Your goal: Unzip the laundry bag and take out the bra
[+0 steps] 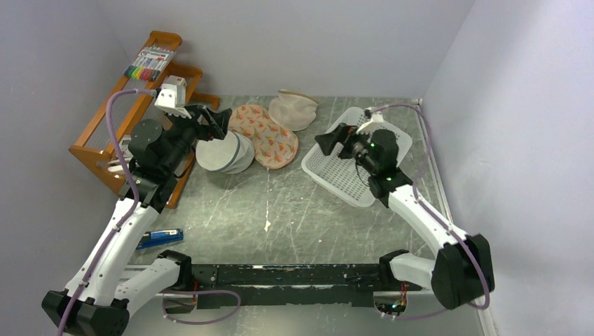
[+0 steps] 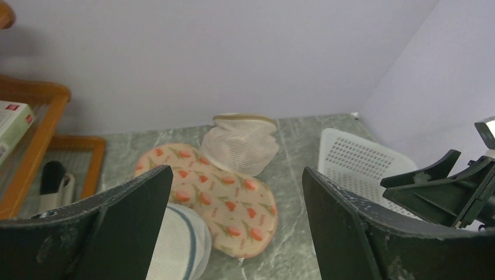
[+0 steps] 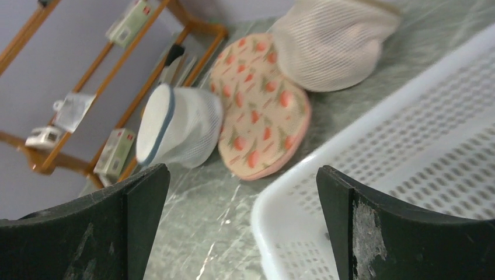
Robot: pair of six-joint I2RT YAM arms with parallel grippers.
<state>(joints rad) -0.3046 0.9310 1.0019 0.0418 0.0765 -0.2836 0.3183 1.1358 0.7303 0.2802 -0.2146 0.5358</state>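
The laundry bag (image 1: 225, 152) is a round white mesh pouch with a thin dark zip rim. It lies at the table's back left, leaning against an orange floral pouch (image 1: 270, 134). My left gripper (image 1: 216, 120) hovers open high above it, with nothing between its fingers; the bag (image 2: 178, 248) shows under the left finger in the left wrist view. My right gripper (image 1: 328, 142) hangs open over the left end of a white basket (image 1: 350, 178), pointing toward the bag (image 3: 175, 125), and is empty. The bra is hidden.
A beige mesh pouch (image 1: 294, 108) sits behind the floral pouch near the back wall. A wooden rack (image 1: 105, 150) with markers and small boxes stands along the left wall. A blue tool (image 1: 160, 238) lies by the left arm's base.
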